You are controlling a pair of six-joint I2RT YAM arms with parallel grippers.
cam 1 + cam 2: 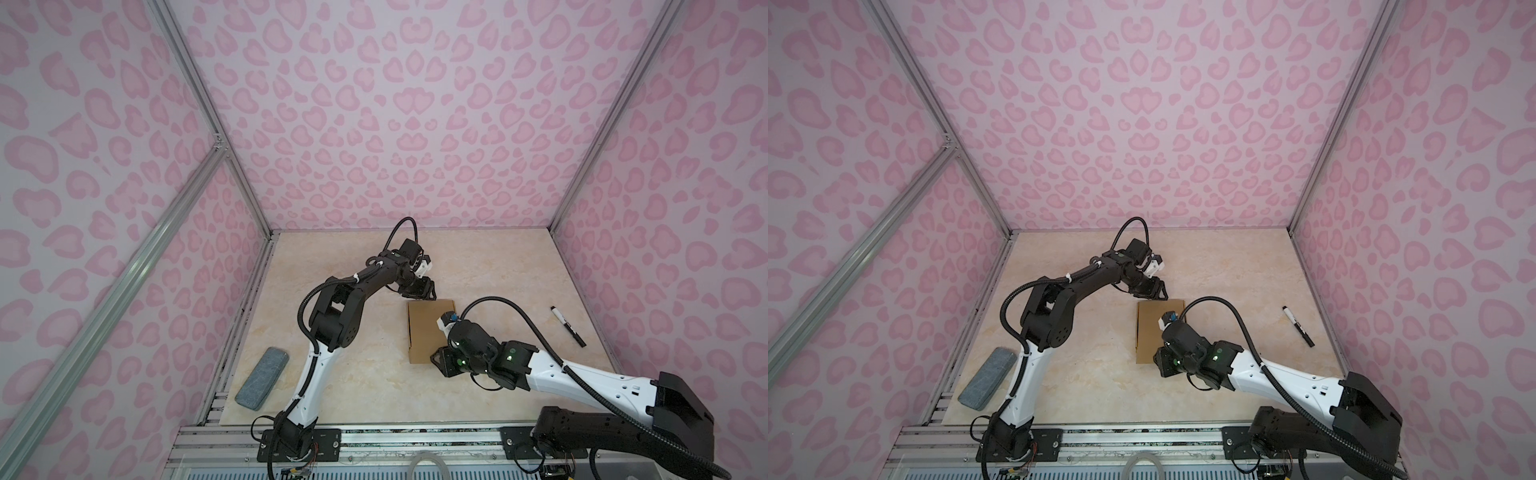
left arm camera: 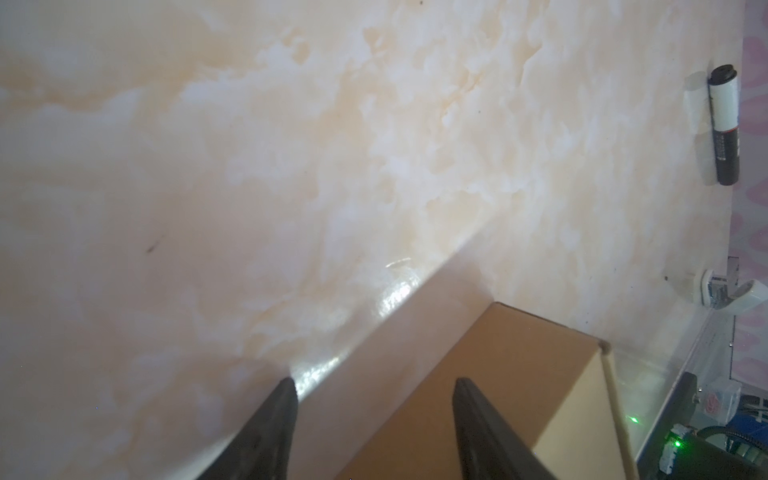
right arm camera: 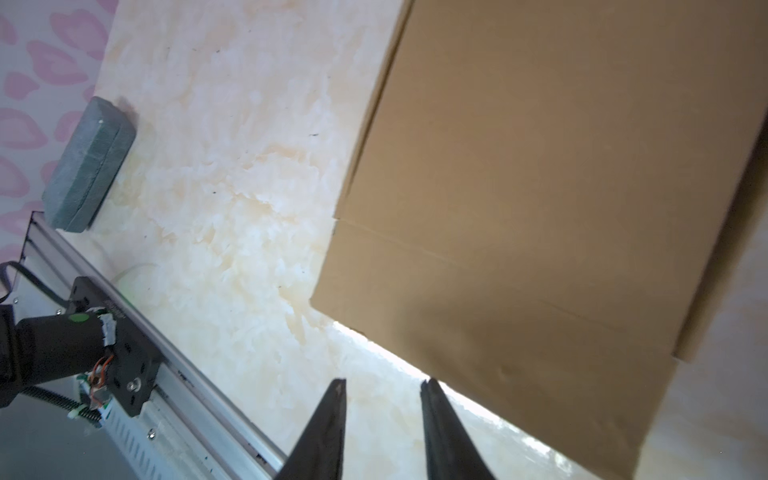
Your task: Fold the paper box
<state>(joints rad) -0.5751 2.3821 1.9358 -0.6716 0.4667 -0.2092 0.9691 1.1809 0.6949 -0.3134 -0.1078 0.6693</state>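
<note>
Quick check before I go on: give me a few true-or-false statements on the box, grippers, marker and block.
1. The left gripper and right gripper both have open jaws. True.
2. The right gripper holds the marker. False: it lies alone on the table, right of the box.
3. The block sits on the box. False: it lies at the table's left edge, apart from the box.
4. The box rests on the table. True.
</note>
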